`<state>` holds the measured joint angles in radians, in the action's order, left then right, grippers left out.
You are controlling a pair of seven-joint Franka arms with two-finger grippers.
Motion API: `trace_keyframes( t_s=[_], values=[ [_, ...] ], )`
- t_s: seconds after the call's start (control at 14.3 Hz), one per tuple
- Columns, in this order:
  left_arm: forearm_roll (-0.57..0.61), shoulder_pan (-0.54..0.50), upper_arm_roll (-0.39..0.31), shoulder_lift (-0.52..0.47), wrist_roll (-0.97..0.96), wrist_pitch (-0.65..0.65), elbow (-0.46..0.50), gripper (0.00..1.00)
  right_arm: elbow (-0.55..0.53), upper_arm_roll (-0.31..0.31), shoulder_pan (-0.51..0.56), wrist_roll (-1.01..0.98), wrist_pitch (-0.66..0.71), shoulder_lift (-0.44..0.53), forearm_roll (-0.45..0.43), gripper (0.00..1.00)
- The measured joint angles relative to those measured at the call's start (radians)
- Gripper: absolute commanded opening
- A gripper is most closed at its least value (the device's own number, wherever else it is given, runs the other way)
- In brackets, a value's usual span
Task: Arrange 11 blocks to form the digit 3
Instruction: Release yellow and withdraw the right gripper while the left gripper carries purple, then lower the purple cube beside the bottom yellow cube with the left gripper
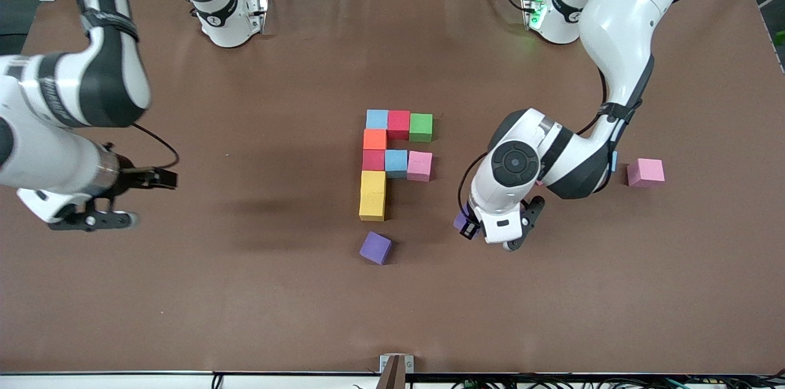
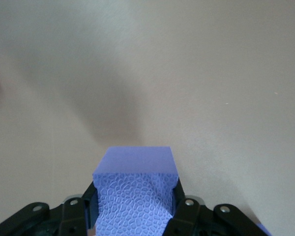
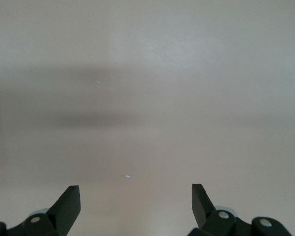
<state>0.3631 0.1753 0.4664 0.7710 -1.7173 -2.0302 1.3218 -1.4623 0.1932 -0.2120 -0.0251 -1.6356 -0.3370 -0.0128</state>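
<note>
Left wrist view | purple block (image 2: 136, 196) clamped between left gripper (image 2: 135, 206) fingers (image 2: 179, 204)

Nine blocks (image 1: 392, 156) sit joined mid-table as an unfinished figure. A purple block (image 1: 375, 247) lies nearer the camera, a pink block (image 1: 645, 172) toward the left arm's end. Another purple cube (image 2: 135, 191) is gripped.

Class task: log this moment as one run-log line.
left tool: shut on purple block, above table | right tool: open, moving | figure: nine blocks placed
</note>
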Motion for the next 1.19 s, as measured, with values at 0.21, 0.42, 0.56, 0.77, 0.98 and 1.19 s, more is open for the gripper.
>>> trace_keyframes(
  t_s=[0.21, 0.42, 0.56, 0.77, 0.98, 1.19],
  values=[
    [0.0, 0.025, -0.001, 0.018, -0.189, -0.001, 0.001, 0.27, -0.017, 0.001, 0.071, -0.052, 0.019, 0.065, -0.018, 1.0],
    [0.0, 0.03, -0.002, 0.04, -0.39, -0.058, 0.001, 0.27, 0.006, 0.0, 0.096, -0.058, 0.068, 0.109, -0.024, 1.0],
    [-0.002, 0.034, -0.001, 0.051, -0.462, -0.085, 0.001, 0.27, 0.037, -0.001, 0.108, -0.058, 0.101, 0.116, -0.024, 1.0],
    [-0.003, 0.081, -0.001, 0.072, -0.536, -0.142, 0.001, 0.27, 0.054, -0.002, 0.138, -0.058, 0.119, 0.116, -0.024, 1.0],
    [-0.003, 0.139, -0.004, 0.095, -0.598, -0.162, 0.0, 0.27, 0.089, -0.005, 0.141, -0.058, 0.16, 0.116, -0.022, 1.0],
    [-0.004, 0.189, -0.027, 0.116, -0.662, -0.167, 0.0, 0.27, 0.097, -0.019, 0.138, -0.058, 0.168, 0.116, -0.015, 1.0]
  ],
)
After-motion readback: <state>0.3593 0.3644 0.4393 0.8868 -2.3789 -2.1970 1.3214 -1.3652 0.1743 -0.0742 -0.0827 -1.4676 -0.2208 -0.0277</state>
